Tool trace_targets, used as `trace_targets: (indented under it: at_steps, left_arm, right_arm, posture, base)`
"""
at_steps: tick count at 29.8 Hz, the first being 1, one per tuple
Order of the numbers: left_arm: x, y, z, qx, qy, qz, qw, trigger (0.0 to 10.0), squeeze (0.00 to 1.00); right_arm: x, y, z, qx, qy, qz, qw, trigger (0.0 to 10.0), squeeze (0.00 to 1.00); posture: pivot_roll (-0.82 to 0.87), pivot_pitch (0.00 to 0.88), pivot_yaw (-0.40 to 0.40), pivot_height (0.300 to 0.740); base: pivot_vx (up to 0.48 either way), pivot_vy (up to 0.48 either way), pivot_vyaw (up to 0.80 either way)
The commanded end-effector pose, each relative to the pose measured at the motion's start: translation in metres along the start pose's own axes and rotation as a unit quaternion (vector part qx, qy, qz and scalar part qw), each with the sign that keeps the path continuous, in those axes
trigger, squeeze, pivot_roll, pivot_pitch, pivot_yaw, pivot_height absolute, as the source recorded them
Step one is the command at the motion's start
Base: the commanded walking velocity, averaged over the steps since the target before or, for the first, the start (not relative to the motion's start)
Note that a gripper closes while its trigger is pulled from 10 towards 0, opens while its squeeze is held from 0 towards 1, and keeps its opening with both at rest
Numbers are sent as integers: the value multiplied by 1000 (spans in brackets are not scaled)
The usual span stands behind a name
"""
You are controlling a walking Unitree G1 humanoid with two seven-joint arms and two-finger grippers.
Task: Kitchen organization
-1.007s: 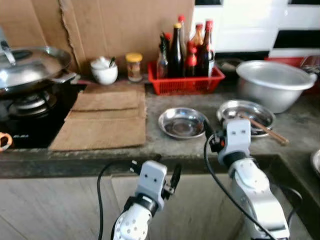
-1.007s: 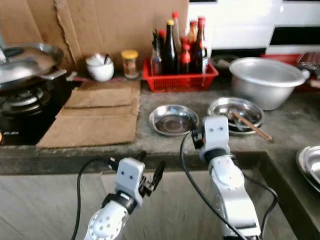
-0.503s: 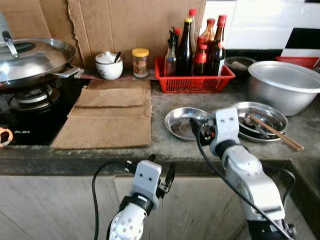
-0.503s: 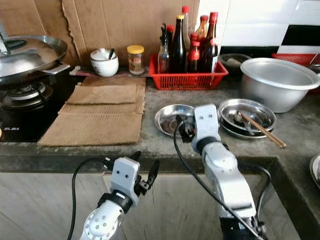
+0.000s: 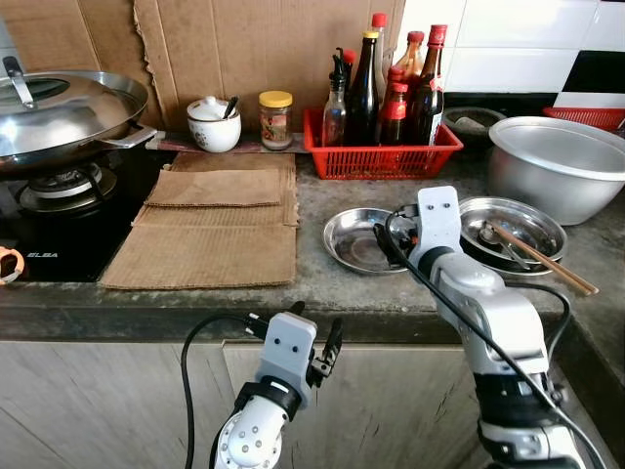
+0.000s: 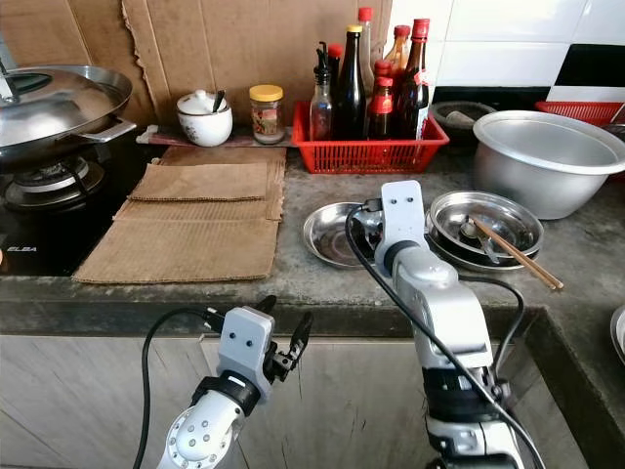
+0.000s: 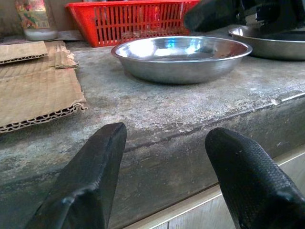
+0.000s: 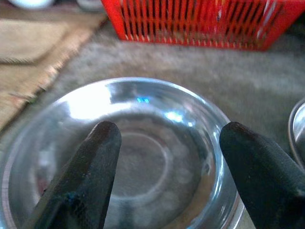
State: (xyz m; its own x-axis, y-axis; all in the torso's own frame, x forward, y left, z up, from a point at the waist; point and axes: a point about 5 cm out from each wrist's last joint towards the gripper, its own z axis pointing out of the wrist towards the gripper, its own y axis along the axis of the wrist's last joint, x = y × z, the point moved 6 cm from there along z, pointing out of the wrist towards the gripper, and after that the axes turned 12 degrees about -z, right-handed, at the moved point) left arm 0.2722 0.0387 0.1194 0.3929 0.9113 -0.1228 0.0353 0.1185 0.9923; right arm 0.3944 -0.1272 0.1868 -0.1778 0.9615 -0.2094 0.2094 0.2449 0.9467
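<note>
With our right gripper [image 8: 162, 176] spread above the steel dish [image 5: 356, 239], its thin rim could slip free.

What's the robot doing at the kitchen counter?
The robot is tidying the kitchen. Its right gripper is open and hovers just over an empty steel dish on the stone counter, ready to grab it. Beside that dish sits another steel dish with chopsticks lying across it. The left gripper waits open, low in front of the counter edge, holding nothing.
</note>
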Motion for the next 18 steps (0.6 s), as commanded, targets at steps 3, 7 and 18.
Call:
trace_targets:
  at_steps: [3,7,18]
  left_arm:
    - [-2,2,1,-1,0,-3,1000,10000,0]
    - [-2,2,1,-2,1,-3,1000,10000,0]
    - [-2,3,1,-4,1,-4,1000,10000,0]
  right_arm:
    - [-7,2,5,24,-2,22,999,10000,0]
    - [-9,0,8,42,-4,39,998,10000,0]
    - [-22,-2,12,61,-38,47,996,10000,0]
  posture:
    - [115,0,-76,740]
    - [114,0,-76,740]
    - [116,0,-78,740]
  base:
    - [0,0,0]
    - [0,0,0]
    - [0,0,0]
